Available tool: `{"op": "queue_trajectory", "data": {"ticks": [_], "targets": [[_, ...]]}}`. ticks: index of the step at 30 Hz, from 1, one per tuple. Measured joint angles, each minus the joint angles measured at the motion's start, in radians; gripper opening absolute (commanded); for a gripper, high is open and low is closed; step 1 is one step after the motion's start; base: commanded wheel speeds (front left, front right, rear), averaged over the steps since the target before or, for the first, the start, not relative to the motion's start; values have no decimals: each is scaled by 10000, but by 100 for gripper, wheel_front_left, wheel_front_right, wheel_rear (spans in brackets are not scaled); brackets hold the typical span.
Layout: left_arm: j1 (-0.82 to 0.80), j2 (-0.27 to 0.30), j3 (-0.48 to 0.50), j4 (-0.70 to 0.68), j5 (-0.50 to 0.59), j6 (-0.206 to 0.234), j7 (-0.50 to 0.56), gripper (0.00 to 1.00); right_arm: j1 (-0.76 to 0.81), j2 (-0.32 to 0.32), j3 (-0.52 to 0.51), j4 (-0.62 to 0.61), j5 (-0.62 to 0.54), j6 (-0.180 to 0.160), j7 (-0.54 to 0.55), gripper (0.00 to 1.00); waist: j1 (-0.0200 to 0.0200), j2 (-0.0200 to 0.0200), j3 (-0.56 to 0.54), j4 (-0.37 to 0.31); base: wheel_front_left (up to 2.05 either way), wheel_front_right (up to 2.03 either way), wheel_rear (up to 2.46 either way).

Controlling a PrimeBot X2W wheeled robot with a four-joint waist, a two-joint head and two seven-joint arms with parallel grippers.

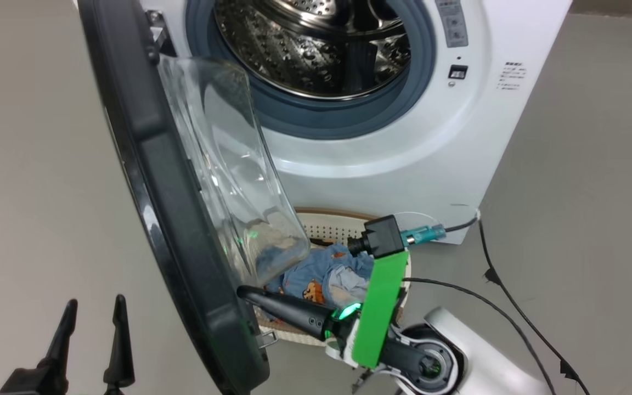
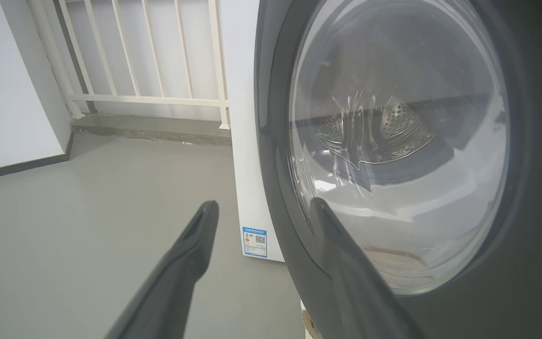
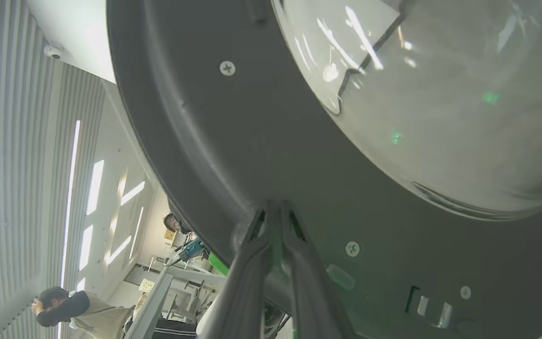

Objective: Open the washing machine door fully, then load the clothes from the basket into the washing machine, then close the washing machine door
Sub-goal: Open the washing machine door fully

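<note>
Door (image 1: pixel 151 164) — one, basket (image 1: pixel 338 227) — one, clothes (image 1: pixel 321 271) inside

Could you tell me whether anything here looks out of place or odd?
Nothing spilled or damaged. The round glossy black door hangs only part-open, its glass bulge overhanging the cream perforated basket of blue bear-print clothes, partly covering them.

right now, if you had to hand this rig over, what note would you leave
Left hand: open, holding nothing, on the outer side of the washing machine door.
Right hand: shut, tips against the door's inner face near its rim, apparently pushing it.
Things: the door stands out from the washing machine. The basket sits in front of the machine with the clothes inside. The drum looks empty.
Done: door unlatched, partly open.
Left: swing it fully open, load the clothes, close the door.
</note>
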Motion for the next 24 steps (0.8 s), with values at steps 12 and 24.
{"op": "queue_trajectory", "data": {"ticks": [12,24], "targets": [[366,12,221,125,303,-2,0,100,449,-1885,564,-1701,-2171,0,-2754,100,0,0,-555,-616,0,0,0],[709,23,405,161,316,2,0,100,1409,-3680,288,-936,-4504,2,-6301,100,0,0,-988,-1247,0,0,0]]}}
